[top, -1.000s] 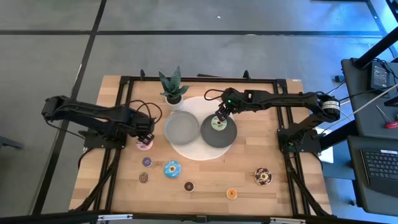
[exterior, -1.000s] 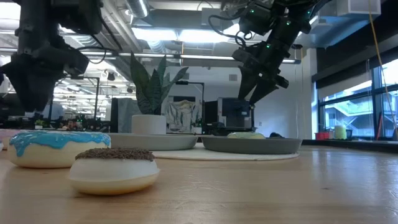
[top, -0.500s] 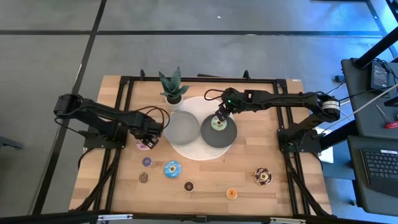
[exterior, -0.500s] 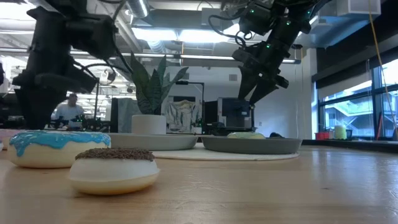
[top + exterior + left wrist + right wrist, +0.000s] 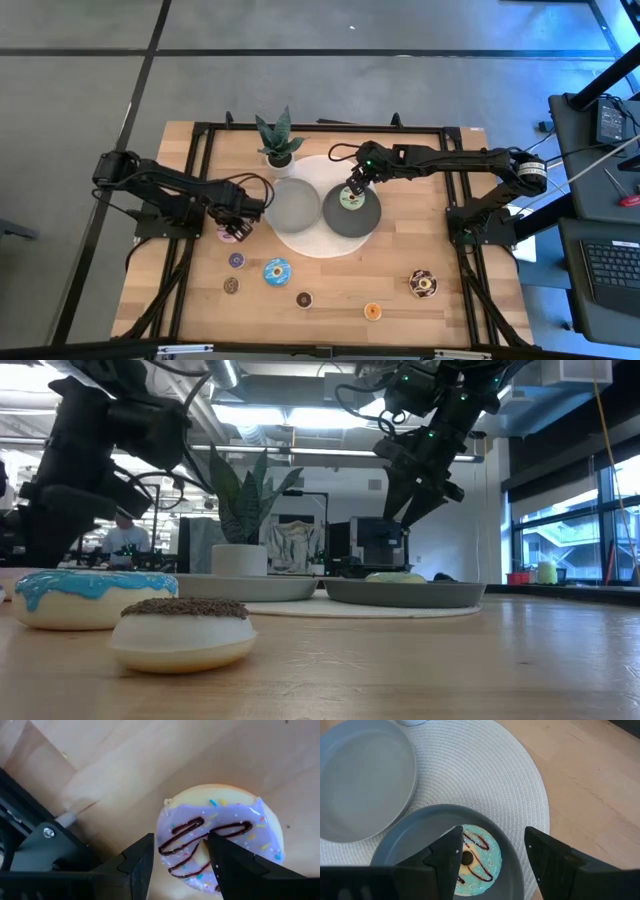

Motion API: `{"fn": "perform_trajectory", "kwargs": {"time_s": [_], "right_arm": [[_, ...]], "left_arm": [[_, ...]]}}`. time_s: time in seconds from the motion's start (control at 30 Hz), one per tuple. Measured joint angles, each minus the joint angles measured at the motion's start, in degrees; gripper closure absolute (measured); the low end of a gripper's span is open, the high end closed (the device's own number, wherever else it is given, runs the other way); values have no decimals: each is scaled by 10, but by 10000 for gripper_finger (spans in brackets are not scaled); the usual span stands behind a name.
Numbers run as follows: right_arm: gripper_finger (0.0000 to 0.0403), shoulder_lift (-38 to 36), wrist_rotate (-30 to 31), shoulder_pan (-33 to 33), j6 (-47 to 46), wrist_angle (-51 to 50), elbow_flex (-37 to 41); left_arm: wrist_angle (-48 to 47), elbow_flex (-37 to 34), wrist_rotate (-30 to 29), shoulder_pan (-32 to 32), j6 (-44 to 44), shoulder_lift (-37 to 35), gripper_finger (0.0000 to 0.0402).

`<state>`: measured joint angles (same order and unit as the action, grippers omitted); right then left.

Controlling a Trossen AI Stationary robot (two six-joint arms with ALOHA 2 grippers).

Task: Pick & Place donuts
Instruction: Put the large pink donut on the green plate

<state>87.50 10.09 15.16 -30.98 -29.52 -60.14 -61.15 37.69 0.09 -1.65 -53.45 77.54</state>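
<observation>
A purple-iced donut (image 5: 232,234) with a chocolate drizzle lies on the wood left of the white mat. My left gripper (image 5: 236,226) is down on it, part open. My right gripper (image 5: 354,186) hangs open (image 5: 493,834) above the dark grey plate (image 5: 366,222). A pale green donut (image 5: 349,198) (image 5: 472,860) lies flat in that plate. Loose on the near half of the table are a blue donut (image 5: 277,271), a small purple one (image 5: 236,260), two small brown ones (image 5: 231,285) (image 5: 304,298), an orange one (image 5: 373,311) and a large brown one (image 5: 423,284). My left gripper comes at the purple donut from above, pointing down. One finger (image 5: 142,865) stands outside the ring's rim and the other (image 5: 230,870) stands at its hole. One side of the ring (image 5: 175,837) is between them. The donut lies flat on the table.
A light grey plate (image 5: 292,203) sits on the round white mat (image 5: 315,243) beside the dark one. A potted plant (image 5: 277,140) stands behind them. A black frame (image 5: 200,140) borders the table. Bare wood lies right of the mat. A person (image 5: 125,540) shows in the room beyond.
My left arm has lowered, and its gripper has come down onto the purple donut. The donut has stayed where it was. My right arm has kept still above the dark plate.
</observation>
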Motion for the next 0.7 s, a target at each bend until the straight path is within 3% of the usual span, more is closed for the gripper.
{"fn": "perform_trajectory", "kwargs": {"time_s": [0.23,0.7], "right_arm": [[189,0,-1,0,0,0,0],[189,0,-1,0,2,0,0]], "left_arm": [[-7,-1,17,4,53,8,222],[31,-1,10,4,77,57,235]]}}
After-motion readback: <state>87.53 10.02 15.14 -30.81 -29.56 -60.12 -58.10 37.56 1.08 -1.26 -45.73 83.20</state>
